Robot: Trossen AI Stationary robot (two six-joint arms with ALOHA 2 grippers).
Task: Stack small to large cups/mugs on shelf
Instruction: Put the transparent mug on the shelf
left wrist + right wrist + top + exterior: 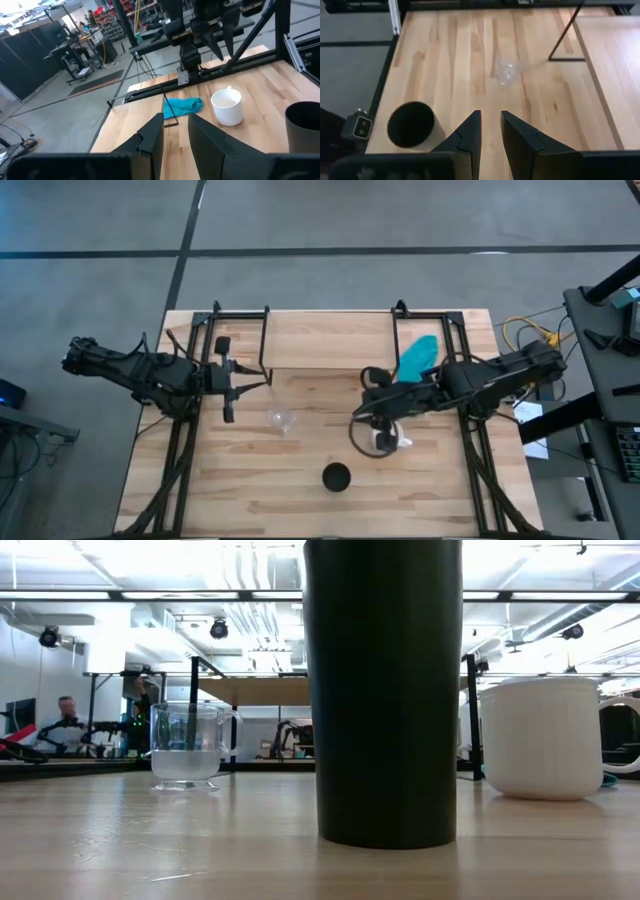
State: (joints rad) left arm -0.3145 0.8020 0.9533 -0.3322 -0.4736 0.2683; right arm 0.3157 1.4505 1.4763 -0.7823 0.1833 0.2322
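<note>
Overhead, we see the shelf (pixel 325 340) at the far middle of the table, its board bare, with all three vessels standing on the tabletop (pixel 250 490) nearer us: the clear glass cup (pixel 281 420) left of centre, the white mug (pixel 385 442) right of centre, and the black cup (pixel 336 477) nearest and between them. Our left gripper (pixel 229 380) hangs just left of the shelf's left end, with the glass cup slightly nearer and to its right; the right gripper (pixel 368 420) sits directly over the mug, beside the teal cloth (pixel 417 356). At table height we see the black cup (pixel 383 690) filling the middle, the glass cup (pixel 188 745) left, the mug (pixel 541 737) right, all upright; a man sits in the room behind. Past the left wrist's fingers (pixel 152 137), which stand slightly apart with nothing between them, we see the mug (pixel 227 105), the cloth (pixel 182 106) and the black cup's rim (pixel 303 116). Past the right wrist's fingers (pixel 470 132), likewise parted and empty, the glass cup (pixel 506 71) lies straight ahead and the black cup (pixel 411 125) off to one side. We judge the smallest goes first: the left arm is nearer the glass cup, while the right points along a line toward it.
</note>
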